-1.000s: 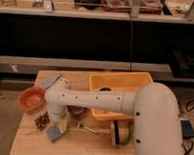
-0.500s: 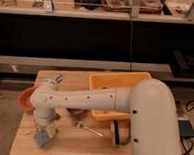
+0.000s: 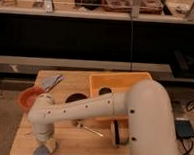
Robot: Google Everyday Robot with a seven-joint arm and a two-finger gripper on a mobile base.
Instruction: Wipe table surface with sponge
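The light tan wooden table surface [image 3: 68, 137] fills the lower middle of the camera view. My white arm reaches across it from the right toward the front left corner. The gripper [image 3: 44, 144] points down there, shut on the sponge [image 3: 41, 152], a small blue-grey pad pressed against the wood near the front edge. The wrist covers most of the fingers.
A red-orange bowl [image 3: 28, 98] sits at the table's left edge, a dark bowl [image 3: 77, 98] in the middle, and a yellow tub [image 3: 121, 83] at the back right. A blue-grey cloth [image 3: 51, 81] lies at the back left. A thin utensil [image 3: 90, 129] lies by my arm.
The gripper has slid the sponge from the middle left of the table toward the front left corner, and the arm has swung with it.
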